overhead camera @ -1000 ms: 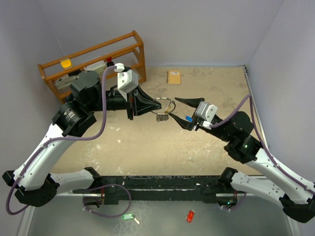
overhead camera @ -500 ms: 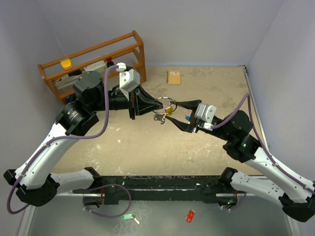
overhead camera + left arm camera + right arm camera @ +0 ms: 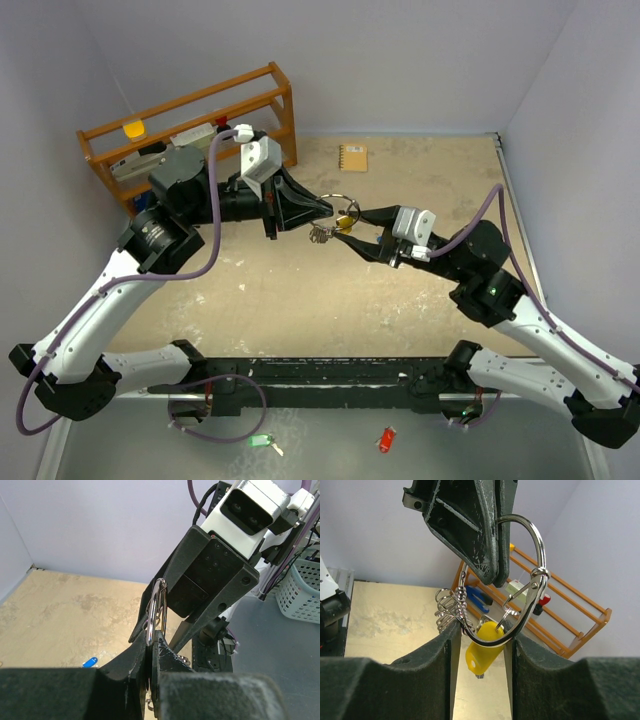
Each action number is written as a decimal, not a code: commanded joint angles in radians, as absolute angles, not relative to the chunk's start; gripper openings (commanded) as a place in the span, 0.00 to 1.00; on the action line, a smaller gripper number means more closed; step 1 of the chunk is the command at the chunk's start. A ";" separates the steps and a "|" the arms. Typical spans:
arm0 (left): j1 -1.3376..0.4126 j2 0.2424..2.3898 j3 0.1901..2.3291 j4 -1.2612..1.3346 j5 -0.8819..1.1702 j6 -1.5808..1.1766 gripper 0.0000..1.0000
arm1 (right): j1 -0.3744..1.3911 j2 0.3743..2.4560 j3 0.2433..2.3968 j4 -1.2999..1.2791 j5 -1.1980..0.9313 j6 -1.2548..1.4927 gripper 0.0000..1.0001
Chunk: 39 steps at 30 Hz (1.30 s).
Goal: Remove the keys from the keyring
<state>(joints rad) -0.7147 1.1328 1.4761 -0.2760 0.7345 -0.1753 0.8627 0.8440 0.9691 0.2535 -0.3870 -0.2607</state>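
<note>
Broadly, the tan counter (image 3: 300, 300) fills the middle of the overhead view, with a wooden rack (image 3: 190, 105) against the back wall on the left. Both arms reach in from the near edge and meet above the counter's centre, the left arm (image 3: 110, 290) bent high and the right arm (image 3: 520, 320) stretched in low from the right.

The left gripper (image 3: 325, 209) is fully closed, its two dark fingers pinching the top of the keyring (image 3: 340, 206) and holding it clear of the counter, upright and edge-on to its own wrist camera. The right gripper (image 3: 352, 227) stands partly open just beside it, one finger on each side of the ring's lower arc. Whether those fingers press on the wire I cannot tell.

A small tan notebook (image 3: 353, 157) lies near the back wall, well apart from the grippers.

On the ring hangs a bunch of small silver rings (image 3: 451, 609), gathered on the side toward the right gripper's left finger. A yellow-headed key (image 3: 485, 652) dangles from the bottom of the ring, between the right gripper's fingers. A blue-headed key (image 3: 89, 661) lies loose on the counter below.

A green tag (image 3: 260, 440) and a red tag (image 3: 386, 439) rest on the grey strip in front of the arm bases.
</note>
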 commanded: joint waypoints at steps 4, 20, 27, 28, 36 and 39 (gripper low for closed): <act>-0.722 1.112 1.492 -0.209 0.761 -0.214 0.00 | 0.860 0.842 1.016 0.285 -0.385 -0.271 0.41; -0.722 1.097 1.517 -0.196 0.759 -0.232 0.00 | 0.860 0.860 1.032 0.247 -0.371 -0.284 0.22; -0.722 1.089 1.533 -0.204 0.752 -0.231 0.00 | 0.860 0.865 1.035 0.239 -0.356 -0.295 0.21; -0.722 1.088 1.535 -0.204 0.751 -0.231 0.00 | 0.859 0.865 1.035 0.240 -0.353 -0.296 0.20; -0.721 1.086 1.518 -0.194 0.749 -0.239 0.00 | 0.860 0.866 1.034 0.265 -0.347 -0.301 0.30; -0.722 1.085 1.506 -0.179 0.749 -0.248 0.00 | 0.860 0.864 1.036 0.272 -0.345 -0.303 0.37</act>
<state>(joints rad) -0.7166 1.1053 1.4868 -0.2485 0.7380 -0.2256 0.8627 0.8764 0.9874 0.2169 -0.3656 -0.2928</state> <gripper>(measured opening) 0.010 0.342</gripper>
